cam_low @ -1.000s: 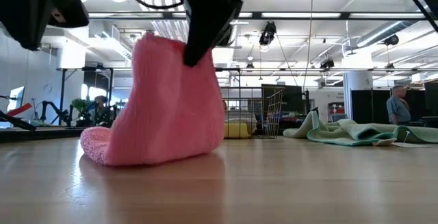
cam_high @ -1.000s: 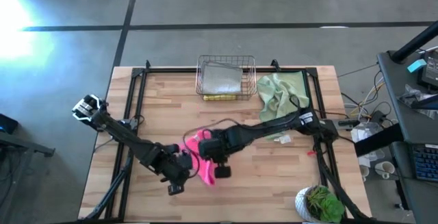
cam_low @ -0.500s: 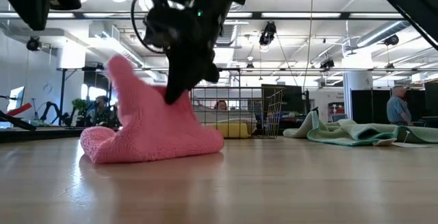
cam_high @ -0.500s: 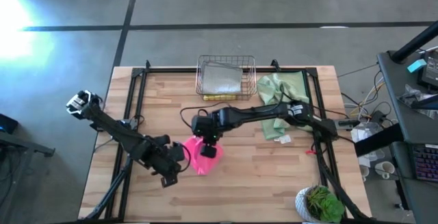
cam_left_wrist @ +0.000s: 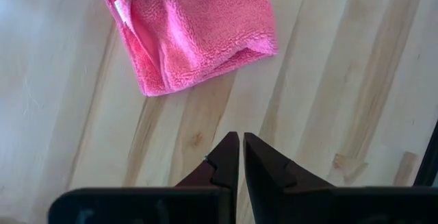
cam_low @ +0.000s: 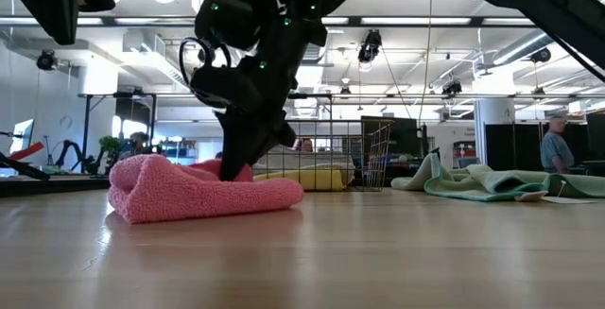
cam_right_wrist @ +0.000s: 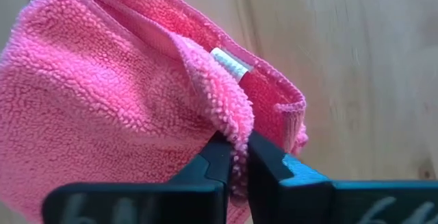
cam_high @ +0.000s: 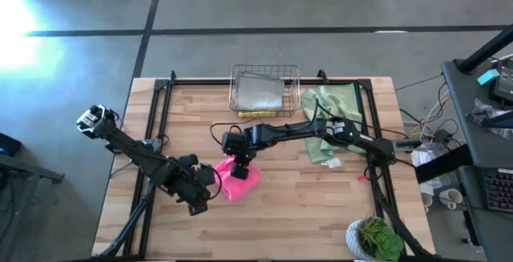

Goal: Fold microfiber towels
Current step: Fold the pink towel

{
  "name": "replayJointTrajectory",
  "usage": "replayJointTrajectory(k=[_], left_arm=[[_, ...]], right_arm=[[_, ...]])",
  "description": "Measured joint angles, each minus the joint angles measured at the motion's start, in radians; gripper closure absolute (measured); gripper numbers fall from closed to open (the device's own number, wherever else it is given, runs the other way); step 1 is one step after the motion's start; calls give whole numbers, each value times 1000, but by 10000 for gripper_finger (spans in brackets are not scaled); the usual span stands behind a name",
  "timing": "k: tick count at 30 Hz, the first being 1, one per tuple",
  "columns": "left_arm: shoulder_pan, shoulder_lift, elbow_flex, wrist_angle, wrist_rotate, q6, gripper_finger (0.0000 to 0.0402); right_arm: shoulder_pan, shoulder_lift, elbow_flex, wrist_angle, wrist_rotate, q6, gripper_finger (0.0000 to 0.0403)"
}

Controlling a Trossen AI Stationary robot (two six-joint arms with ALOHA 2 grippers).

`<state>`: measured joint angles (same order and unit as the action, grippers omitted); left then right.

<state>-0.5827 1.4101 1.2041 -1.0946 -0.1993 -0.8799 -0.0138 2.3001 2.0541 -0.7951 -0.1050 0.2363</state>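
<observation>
Your right hand (cam_right_wrist: 236, 157) is clamped on the soft, floppy pink towel's (cam_high: 238, 177) edge; left hand (cam_left_wrist: 241, 148) waits together; grip corners.

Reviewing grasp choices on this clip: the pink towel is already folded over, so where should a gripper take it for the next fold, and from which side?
Best at the pink towel's open layered edge with the white tag, where the right gripper already pinches a ridge. Come straight down from above: the towel lies flat on the table, so only a raised ridge gives the fingers purchase. The left gripper waits shut nearby.
</observation>
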Motion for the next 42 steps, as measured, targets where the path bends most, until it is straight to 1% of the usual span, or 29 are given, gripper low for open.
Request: replayJointTrajectory(k=[4,9,13,16,19,23,25,28,30,35,39,42], left_arm=[[0,0,-3,2,0,0,394],[0,0,-21,5,0,0,394],[0,1,-31,14,0,1,394],[0,1,-32,13,0,1,390],[0,1,-32,13,-5,2,373],[0,1,-31,13,-12,-5,334],[1,1,-31,13,-30,-26,311],[18,1,-33,29,-73,-80,280],[37,8,-34,89,-85,-73,268],[82,52,-46,296,-125,36,264],[116,114,-48,319,-130,52,273],[129,167,-48,322,-132,75,283]], right_arm=[[0,-2,1,0,0,-19,352],[-5,-24,1,-23,0,-33,303],[-13,-74,1,-100,0,-59,275],[-17,-133,1,-173,0,-80,266],[-15,-200,-4,-239,2,-118,265],[2,-292,-41,-268,2,-134,273],[14,-344,-85,-253,2,-133,278],[31,-429,-188,-182,2,-116,284],[41,-484,-271,-119,1,-87,288],[61,-585,-444,26,1,-18,294],[69,-629,-520,58,1,36,292],[73,-634,-545,59,1,57,293]])
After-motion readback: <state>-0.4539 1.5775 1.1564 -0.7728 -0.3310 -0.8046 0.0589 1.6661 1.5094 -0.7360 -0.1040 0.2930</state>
